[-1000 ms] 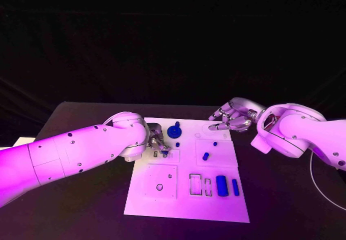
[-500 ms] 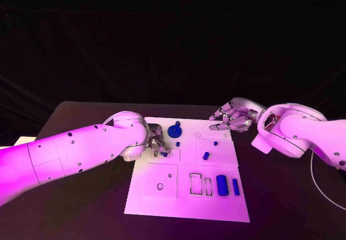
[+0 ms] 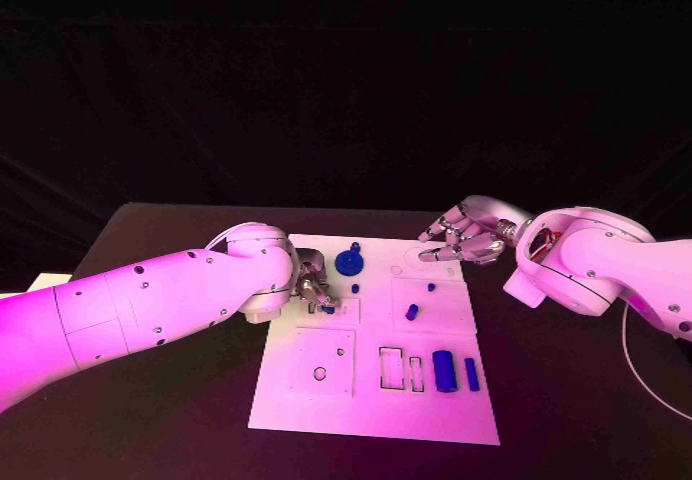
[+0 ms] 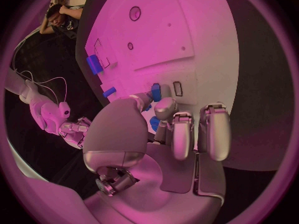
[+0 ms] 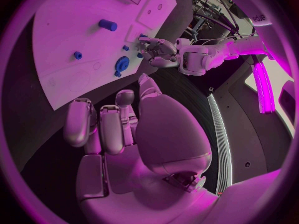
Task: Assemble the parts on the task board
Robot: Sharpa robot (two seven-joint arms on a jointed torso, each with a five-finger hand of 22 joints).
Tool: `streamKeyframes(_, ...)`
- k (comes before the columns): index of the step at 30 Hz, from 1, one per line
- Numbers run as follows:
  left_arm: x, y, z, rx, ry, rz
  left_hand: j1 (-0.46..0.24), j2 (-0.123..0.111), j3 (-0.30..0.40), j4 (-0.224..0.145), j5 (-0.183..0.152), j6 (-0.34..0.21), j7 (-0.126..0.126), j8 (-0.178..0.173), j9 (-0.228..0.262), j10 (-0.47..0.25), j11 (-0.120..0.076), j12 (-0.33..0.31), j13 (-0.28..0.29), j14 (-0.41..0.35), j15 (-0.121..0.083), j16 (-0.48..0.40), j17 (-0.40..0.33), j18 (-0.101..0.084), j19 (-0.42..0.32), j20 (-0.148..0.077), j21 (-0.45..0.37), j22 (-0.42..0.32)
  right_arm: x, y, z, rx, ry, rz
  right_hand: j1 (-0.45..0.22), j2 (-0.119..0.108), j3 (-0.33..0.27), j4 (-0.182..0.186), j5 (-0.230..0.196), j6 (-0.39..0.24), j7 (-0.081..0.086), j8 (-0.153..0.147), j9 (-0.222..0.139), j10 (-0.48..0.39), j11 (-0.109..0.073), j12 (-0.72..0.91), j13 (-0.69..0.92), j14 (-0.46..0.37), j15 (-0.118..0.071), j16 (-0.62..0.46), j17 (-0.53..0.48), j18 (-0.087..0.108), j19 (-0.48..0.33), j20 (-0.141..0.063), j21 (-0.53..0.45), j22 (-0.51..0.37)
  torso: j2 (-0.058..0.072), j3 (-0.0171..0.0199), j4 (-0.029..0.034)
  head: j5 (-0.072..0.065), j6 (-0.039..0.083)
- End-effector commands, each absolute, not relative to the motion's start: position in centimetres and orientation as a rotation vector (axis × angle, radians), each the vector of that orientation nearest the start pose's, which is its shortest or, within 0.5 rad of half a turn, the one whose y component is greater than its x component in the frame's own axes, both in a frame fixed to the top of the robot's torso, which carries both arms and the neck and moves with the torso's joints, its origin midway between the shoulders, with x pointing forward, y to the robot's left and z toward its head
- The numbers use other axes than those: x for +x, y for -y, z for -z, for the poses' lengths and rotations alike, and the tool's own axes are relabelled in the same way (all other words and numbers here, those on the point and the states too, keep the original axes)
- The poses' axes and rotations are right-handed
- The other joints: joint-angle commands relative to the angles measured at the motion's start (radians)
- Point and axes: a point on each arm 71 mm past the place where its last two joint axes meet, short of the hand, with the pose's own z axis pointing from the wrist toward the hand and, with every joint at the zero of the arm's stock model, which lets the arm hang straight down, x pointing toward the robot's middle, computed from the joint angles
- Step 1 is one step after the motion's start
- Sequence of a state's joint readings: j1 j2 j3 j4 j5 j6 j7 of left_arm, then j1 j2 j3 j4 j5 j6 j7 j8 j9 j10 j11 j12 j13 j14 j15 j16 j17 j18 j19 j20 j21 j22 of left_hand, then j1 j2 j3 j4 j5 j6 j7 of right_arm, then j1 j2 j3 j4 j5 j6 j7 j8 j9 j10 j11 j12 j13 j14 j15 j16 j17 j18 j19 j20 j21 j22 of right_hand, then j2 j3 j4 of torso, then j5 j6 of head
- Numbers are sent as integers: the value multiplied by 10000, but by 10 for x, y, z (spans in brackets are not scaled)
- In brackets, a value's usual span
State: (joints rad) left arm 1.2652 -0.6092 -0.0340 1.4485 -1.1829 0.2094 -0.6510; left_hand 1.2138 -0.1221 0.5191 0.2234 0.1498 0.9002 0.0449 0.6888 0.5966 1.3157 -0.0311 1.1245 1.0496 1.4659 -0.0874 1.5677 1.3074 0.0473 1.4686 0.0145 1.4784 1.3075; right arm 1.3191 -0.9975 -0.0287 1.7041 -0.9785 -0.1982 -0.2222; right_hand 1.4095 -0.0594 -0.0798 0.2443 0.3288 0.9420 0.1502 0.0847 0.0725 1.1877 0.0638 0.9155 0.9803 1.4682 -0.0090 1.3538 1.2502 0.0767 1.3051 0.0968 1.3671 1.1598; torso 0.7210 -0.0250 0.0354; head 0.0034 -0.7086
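The task board (image 3: pixel 378 400) lay in the middle of the black table (image 3: pixel 159 400), its long side running away from the robot; the left hand (image 3: pixel 315 291) was down over the board's left half, just beside the round blue gear-like part (image 3: pixel 349 264) at the far end; in the left wrist view its fingers (image 4: pixel 181 134) were curled in and a small blue part (image 4: pixel 156 91) sat pinched between the thumb and a fingertip, right above the board's surface and beside a small rectangular slot (image 4: pixel 177 88); a second bit of blue (image 4: pixel 153 124) showed between the fingers lower down, though I could not tell whether it was a separate piece. The right hand (image 3: pixel 469 236) hung above the board's far right corner, touching nothing; in the right wrist view its fingers (image 5: pixel 102 127) were bent loosely and apart, holding nothing. Two small blue pegs (image 3: pixel 413 312) stood in the right middle panel; a blue cylinder (image 3: pixel 443 371) and a narrower blue bar (image 3: pixel 470 374) lay side by side near the right edge, just beside two empty rectangular slots (image 3: pixel 391 368); a small round hole (image 3: pixel 319 374) was open in the near left panel.
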Motion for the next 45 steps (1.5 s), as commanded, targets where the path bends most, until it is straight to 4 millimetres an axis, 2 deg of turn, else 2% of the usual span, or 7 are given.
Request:
streamKeyframes(1, 490, -128, 207, 872, -23559, 2759, -52, 63, 1729, -1698, 32, -1, -66, 32, 13, 86, -25, 58, 28, 1049, -37, 31, 2634, -163, 467, 50, 50, 1328, 468, 227, 130, 2562, -18602, -8166, 47, 71, -66, 5, 54, 67, 10, 39, 12, 30, -6, 13, -15, 333, -30, -59, -8, 142, -54, 14, -57, -9, 2, -2, 4, -15, -13)
streamKeyframes(7, 490, -127, 207, 859, -23544, 2809, -415, 12, 1613, -1592, -1, 164, -144, 144, 65, 264, -76, 253, 208, 1049, -68, 31, 2634, -197, 533, 27, 147, 1479, 468, 227, 130, 2552, -18612, -8172, 47, 71, -66, 5, 54, 67, 10, 39, 12, 30, -6, 13, -15, 333, -30, -59, -8, 142, -54, 14, -57, -9, 4, -2, 8, -28, -26)
streamKeyframes(14, 490, -125, 207, 870, -23566, 2848, -1202, -109, 845, -1211, -46, 454, -273, 198, 53, 423, -179, 413, 354, 1049, -151, 31, 2634, -227, 592, -49, 233, 1620, 467, 227, 130, 2550, -18613, -8175, 43, 75, -76, 13, 54, 70, 10, 41, 13, 26, -6, 8, -25, 328, -30, -79, -34, 147, -69, 13, -72, -35, 5, 2, -5, -31, -32)
streamKeyframes(20, 492, -125, 207, 834, -23559, 2834, -1523, -39, 345, -999, -42, 586, -318, 154, 2, 481, -218, 482, 432, 1049, -193, 31, 2634, -237, 611, -92, 259, 1670, 467, 227, 130, 2553, -18615, -8172, 43, 75, -76, 13, 54, 70, 10, 41, 13, 26, -6, 8, -25, 328, -30, -79, -34, 147, -69, 13, -72, -35, 2, 6, 7, -41, -36)
streamKeyframes(38, 495, -121, 208, 731, -23528, 2863, -2044, 138, -468, -546, -36, 817, -355, 59, -91, 593, -250, 580, 556, 1049, -223, 31, 2634, -271, 673, -126, 350, 1821, 467, 227, 130, 2524, -18580, -8151, -6, 79, -139, 66, 50, 72, 10, 48, 13, 19, -4, 0, -53, 321, -29, -115, -68, 156, -93, 12, -106, -84, -2, 3, 10, -51, -24)
streamKeyframes(45, 496, -121, 208, 716, -23564, 2811, -2545, -30, -1363, -133, -78, 938, -352, 27, -125, 628, -248, 588, 575, 1049, -218, 31, 2634, -285, 698, -125, 386, 1885, 467, 228, 130, 2543, -18570, -8150, -72, 79, -222, 131, 46, 66, 12, 52, 11, 15, -1, 2, -78, 316, -28, -150, -99, 162, -108, 12, -135, -121, -4, 2, 10, -49, -35)
